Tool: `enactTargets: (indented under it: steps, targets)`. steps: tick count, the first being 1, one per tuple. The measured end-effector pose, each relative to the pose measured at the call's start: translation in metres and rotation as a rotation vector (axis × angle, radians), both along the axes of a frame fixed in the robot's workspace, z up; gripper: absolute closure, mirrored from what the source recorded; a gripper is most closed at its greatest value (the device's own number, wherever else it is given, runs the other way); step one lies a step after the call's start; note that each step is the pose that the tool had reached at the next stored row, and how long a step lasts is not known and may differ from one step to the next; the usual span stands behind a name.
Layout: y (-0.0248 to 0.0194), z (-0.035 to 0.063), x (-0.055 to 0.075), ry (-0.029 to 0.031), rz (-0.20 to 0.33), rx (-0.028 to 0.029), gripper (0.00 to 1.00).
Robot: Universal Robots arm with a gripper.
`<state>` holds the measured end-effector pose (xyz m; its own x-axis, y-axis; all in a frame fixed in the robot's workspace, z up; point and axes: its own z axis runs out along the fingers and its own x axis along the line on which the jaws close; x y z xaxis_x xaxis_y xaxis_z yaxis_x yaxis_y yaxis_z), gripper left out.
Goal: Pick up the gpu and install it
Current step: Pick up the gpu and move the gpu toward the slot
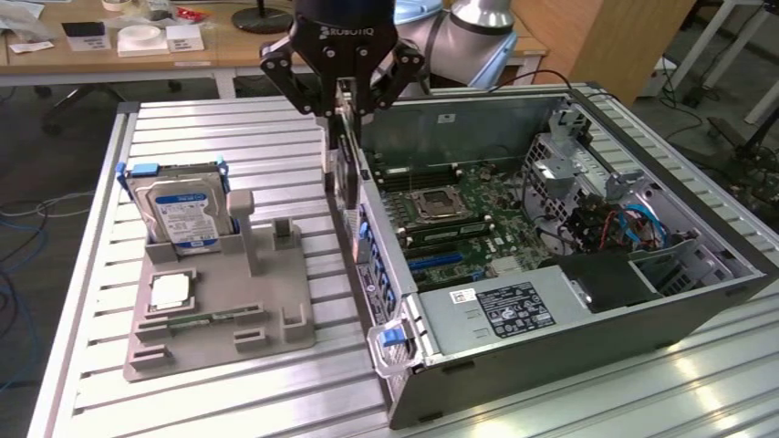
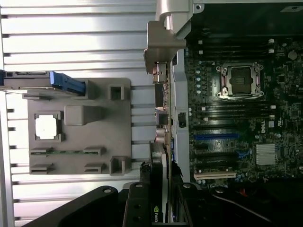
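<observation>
Gleaming ribbed metal table [image 1: 244, 392] beneath claw [image 1: 345, 119] gripping gpu [image 1: 347, 173]; wooden desk [image 1: 244, 50] behind.

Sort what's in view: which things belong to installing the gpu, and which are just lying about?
Job: gpu, gripped upright in the pincer; open computer case; motherboard.
Lying about: hard drive, processor chip, memory stick, all on the grey holder.

The gripper [image 1: 345, 102] covered the upper edge of the gpu [image 1: 347, 173]; the arm [image 1: 481, 14] was cut off at the exterior view's top.
</observation>
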<state>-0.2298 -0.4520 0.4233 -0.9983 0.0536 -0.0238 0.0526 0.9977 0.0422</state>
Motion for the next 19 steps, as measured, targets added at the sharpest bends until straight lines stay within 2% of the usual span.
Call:
enactTargets:
  steps: [9,19]
  targets:
    - [0.0007,0.0000,0.015,0.0000,0.000,0.0000,0.73]
    - [0.0015,0.0000,0.024,0.0000,0.000,0.0000,0.73]
